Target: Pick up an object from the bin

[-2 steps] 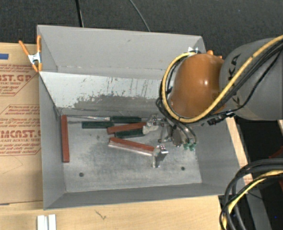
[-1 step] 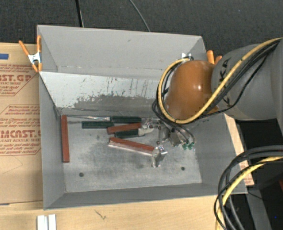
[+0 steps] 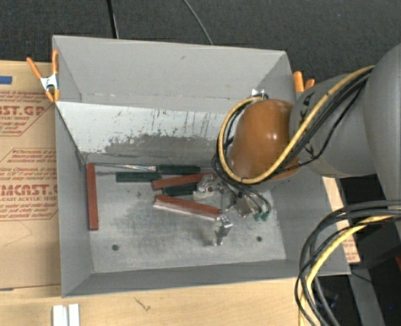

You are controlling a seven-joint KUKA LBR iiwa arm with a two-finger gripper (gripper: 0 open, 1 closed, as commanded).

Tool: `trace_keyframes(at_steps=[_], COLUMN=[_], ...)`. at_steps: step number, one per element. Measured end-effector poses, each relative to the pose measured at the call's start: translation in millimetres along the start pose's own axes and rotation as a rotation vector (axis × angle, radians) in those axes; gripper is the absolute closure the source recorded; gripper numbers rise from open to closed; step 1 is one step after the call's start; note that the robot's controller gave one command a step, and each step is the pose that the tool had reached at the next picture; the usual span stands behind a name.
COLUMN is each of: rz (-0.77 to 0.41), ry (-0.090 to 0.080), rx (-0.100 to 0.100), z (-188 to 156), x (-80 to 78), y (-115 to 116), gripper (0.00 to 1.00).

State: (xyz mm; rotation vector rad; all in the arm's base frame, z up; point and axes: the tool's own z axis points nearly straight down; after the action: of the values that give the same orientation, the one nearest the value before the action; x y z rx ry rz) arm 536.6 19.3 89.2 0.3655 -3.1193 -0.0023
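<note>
My gripper [image 3: 220, 230] hangs low over the right part of the bin floor, under the orange wrist cover. Its metal fingertips point down at the bare floor. A flat reddish-brown stick [image 3: 185, 208] lies slanted just left of the fingertips, its right end close to them. Another reddish-brown stick [image 3: 177, 180] and a dark green stick [image 3: 181, 190] lie just above it, beside the gripper body. No thing shows between the fingers.
A long reddish-brown bar [image 3: 92, 197] lies upright in the picture along the bin's left wall. Dark green sticks [image 3: 149, 174] and a thin metal rod [image 3: 129, 168] lie along the back of the floor. The arm and its cables cover the bin's right side.
</note>
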Motion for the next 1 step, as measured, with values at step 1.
trace_keyframes(at_steps=[1], rz=[0.035], ry=[0.000], rx=[0.001], z=[6.7], x=[-0.9], y=[2.2], gripper=[0.00])
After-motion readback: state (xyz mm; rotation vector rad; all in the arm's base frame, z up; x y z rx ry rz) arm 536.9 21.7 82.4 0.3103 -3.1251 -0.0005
